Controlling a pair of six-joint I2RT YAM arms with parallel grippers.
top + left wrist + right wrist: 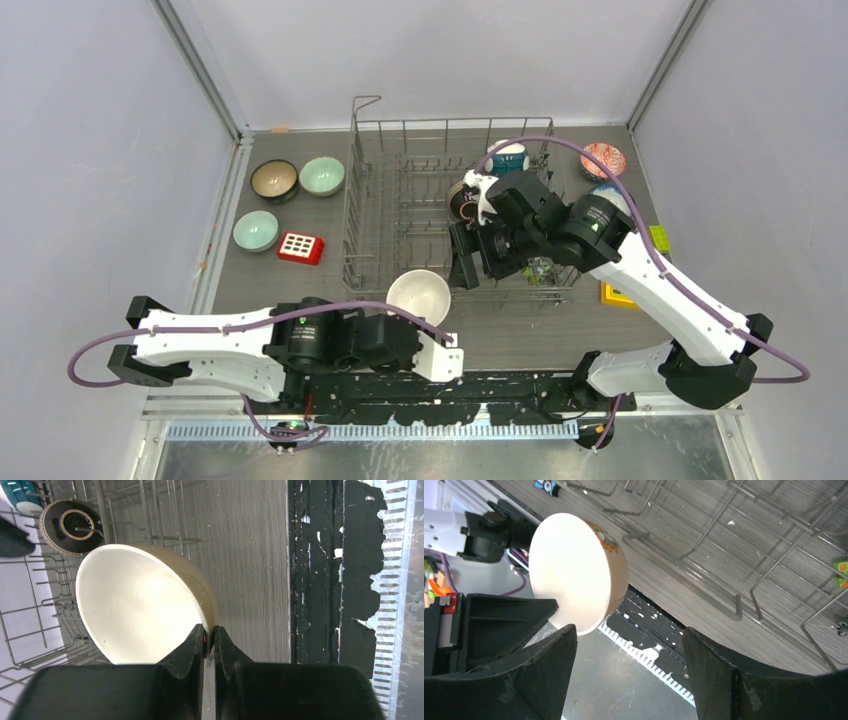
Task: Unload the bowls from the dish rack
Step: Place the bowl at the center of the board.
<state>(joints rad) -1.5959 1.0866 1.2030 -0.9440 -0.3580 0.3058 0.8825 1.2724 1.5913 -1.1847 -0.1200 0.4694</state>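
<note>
The left gripper (210, 636) is squeezed tight on the rim of a round cream pottery bowl (140, 605). The bowl is held up in the air at the near edge of the big grey wire dish rack (352, 215). The right gripper (628, 632) hangs over the rack, fingers wide apart, holding nothing. A teal and white bowl (508, 157) and a dark round bowl (70, 527) sit in the rack. A brown bowl (274, 180) sits on the grey table (500, 312), left of the rack

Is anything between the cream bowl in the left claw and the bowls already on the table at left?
Yes: a red block lies between the cream bowl and the nearest pale green bowl.
</note>
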